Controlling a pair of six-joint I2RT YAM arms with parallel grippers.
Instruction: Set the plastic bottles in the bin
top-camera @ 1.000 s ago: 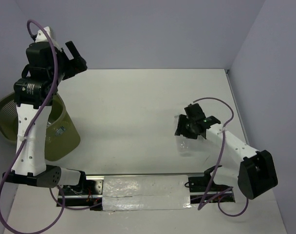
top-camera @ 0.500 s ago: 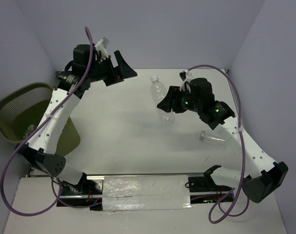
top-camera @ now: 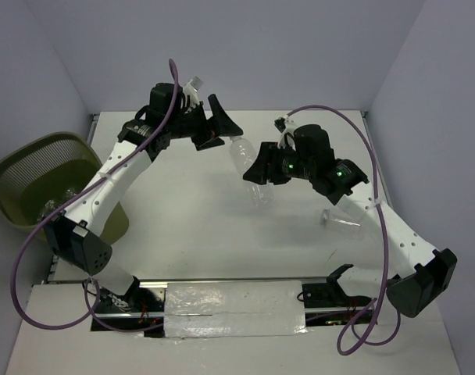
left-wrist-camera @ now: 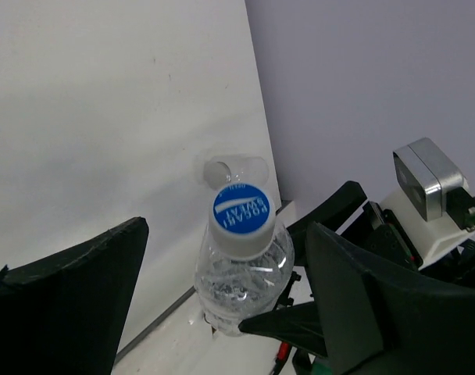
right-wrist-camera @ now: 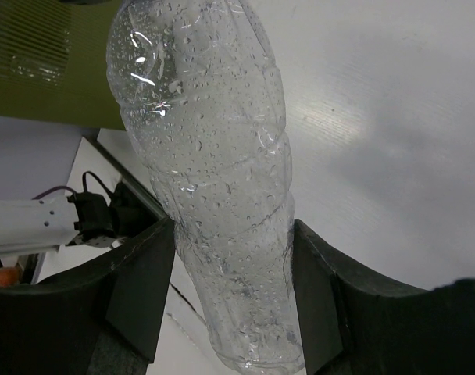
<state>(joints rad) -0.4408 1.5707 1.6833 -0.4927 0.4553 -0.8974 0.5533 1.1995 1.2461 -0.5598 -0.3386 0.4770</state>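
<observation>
My right gripper (top-camera: 257,173) is shut on the lower body of a clear crinkled bottle (top-camera: 244,160) and holds it above the table's middle. In the right wrist view (right-wrist-camera: 231,234) the fingers press both sides of that bottle (right-wrist-camera: 210,156). My left gripper (top-camera: 228,139) is open, and its fingers straddle the bottle's cap end without touching. In the left wrist view (left-wrist-camera: 226,230) the blue cap (left-wrist-camera: 240,211) faces the camera. A second clear bottle (top-camera: 343,221) lies on its side at the right and also shows in the left wrist view (left-wrist-camera: 233,170). The olive-green bin (top-camera: 23,160) stands at the far left.
At least one clear bottle (top-camera: 54,207) lies inside the bin. The bin's mesh wall also shows in the right wrist view (right-wrist-camera: 34,62). Purple walls close the table at the back and right. The arm bases and a foil-covered strip (top-camera: 233,308) lie along the near edge.
My left arm swung from above the bin to the table's middle. My right gripper lifted a bottle off the table and carried it left and up, between the left fingers.
</observation>
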